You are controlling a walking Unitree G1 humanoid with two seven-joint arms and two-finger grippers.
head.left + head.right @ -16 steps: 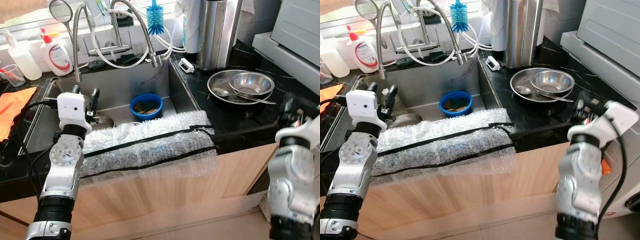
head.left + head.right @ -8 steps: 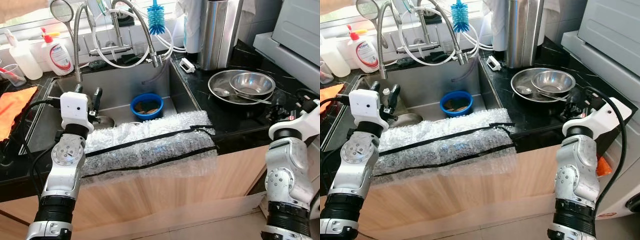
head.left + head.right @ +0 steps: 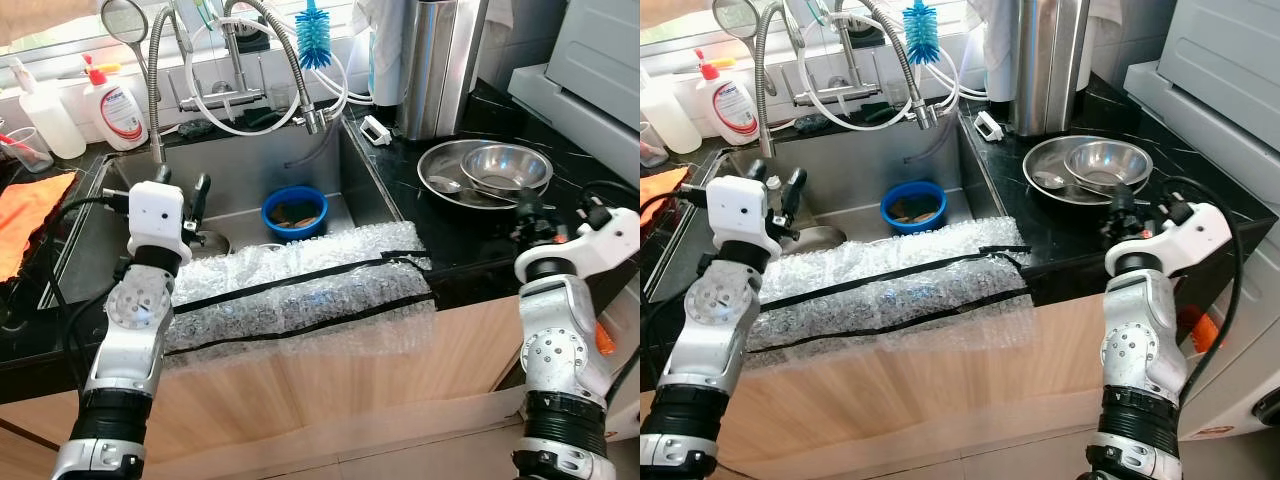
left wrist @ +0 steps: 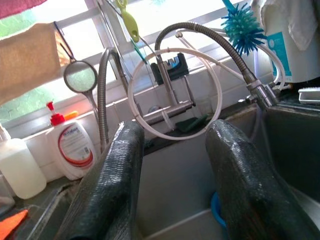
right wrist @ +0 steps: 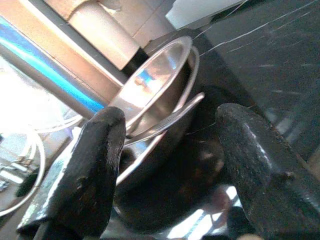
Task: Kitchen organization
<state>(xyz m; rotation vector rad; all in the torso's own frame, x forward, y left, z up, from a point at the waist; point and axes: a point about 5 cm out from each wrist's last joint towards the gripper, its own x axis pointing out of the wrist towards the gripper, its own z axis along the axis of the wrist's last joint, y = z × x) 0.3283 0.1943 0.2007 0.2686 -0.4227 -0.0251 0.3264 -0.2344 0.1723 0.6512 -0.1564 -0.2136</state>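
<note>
Right gripper (image 5: 167, 165) now nearer steel bowl (image 3: 503, 165) — fingers apart; left gripper (image 4: 172, 180) unchanged over sink (image 3: 240, 175), apart.

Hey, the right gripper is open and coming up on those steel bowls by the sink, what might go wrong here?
The right gripper is open beside the stacked steel bowls. A spoon lies loose across them, so a grab could flick it off or rattle the stack. The smooth rims may slip between the fingers. Nudged sideways, the bowls could slide on the black counter toward the sink.
</note>
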